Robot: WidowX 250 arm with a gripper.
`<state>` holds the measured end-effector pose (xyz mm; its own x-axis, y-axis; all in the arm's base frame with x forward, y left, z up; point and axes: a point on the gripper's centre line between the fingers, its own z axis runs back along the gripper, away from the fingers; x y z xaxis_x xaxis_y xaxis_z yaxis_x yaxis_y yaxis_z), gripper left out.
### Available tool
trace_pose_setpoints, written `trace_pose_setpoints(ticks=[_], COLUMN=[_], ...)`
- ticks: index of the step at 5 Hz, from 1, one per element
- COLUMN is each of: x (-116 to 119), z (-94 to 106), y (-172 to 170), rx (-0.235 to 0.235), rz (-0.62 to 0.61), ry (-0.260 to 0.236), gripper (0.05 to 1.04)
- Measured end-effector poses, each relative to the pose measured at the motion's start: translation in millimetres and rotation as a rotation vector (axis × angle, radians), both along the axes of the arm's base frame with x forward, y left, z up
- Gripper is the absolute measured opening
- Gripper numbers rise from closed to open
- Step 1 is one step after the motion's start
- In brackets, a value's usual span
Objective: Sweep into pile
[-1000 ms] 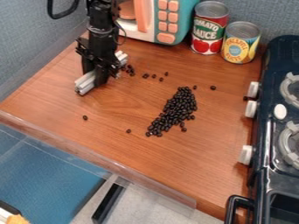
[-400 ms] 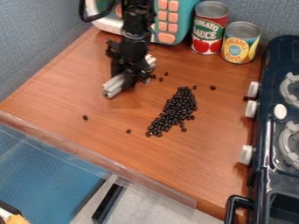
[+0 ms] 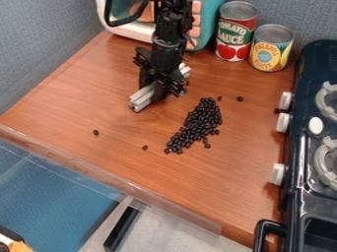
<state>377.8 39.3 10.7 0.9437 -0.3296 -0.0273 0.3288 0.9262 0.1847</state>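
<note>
Near the upper middle of the camera view, the black gripper [image 3: 158, 88] hangs over the counter, its fingers drawn in on a pale grey bar [image 3: 142, 96] held slantwise beneath it. Down and to the right of the bar, apart from it, lies the long pile of dark beans [image 3: 200, 123]; a few stray beans [image 3: 96, 132] dot the wood around it. Behind stand a red can [image 3: 235, 34] and, just beside it, a yellow can [image 3: 271, 49], both upright with metal tops. A toy microwave [image 3: 211, 22] sits behind the arm. The brown wooden counter [image 3: 72, 96] meets blue-grey walls [image 3: 39, 44], and a dark toy stove [image 3: 297, 162] with white knobs runs along its right side.
</note>
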Motion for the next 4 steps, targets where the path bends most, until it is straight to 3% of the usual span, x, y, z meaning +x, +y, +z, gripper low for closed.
trace_pose_setpoints(ticks=[4], x=[-24], z=[10.4], y=[-30], rx=[-0.058], rz=[-0.058], ry=[0.025], gripper=[0.381])
